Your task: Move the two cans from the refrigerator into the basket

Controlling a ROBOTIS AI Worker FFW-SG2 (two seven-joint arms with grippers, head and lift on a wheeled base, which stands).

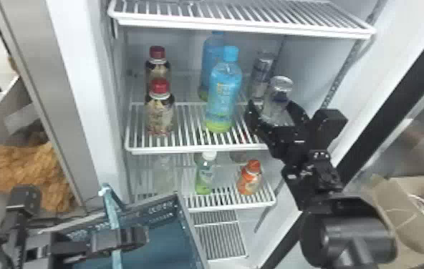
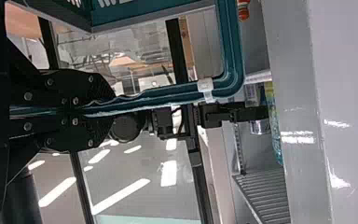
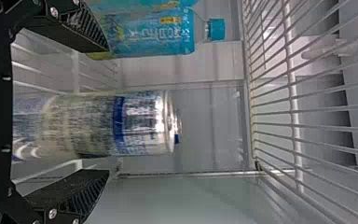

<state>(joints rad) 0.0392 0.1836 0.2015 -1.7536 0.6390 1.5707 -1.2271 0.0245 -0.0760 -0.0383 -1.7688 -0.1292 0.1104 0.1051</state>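
— "What colour's the nearer can (image 3: pixel 140 123)?"
— "Silver, with a blue band."
— "And the basket (image 2: pixel 234 56)?"
— "Teal. The shelf (image 1: pixel 186 150) is striped with white bars."
— "Any orange?"
— "The small bottle (image 1: pixel 249 183), under an orange-red cap (image 1: pixel 254 165)."

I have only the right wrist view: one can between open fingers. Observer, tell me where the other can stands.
Observer: The second can stands on the same shelf, farther back and slightly left of the nearer can.

Operator: Noted. Report on the left side.

Observer: The left gripper is closed on the handle of the basket.

Operator: Now tell me what stands one level down.

Observer: An orange bottle stands on the lower shelf, to the right of a green bottle.
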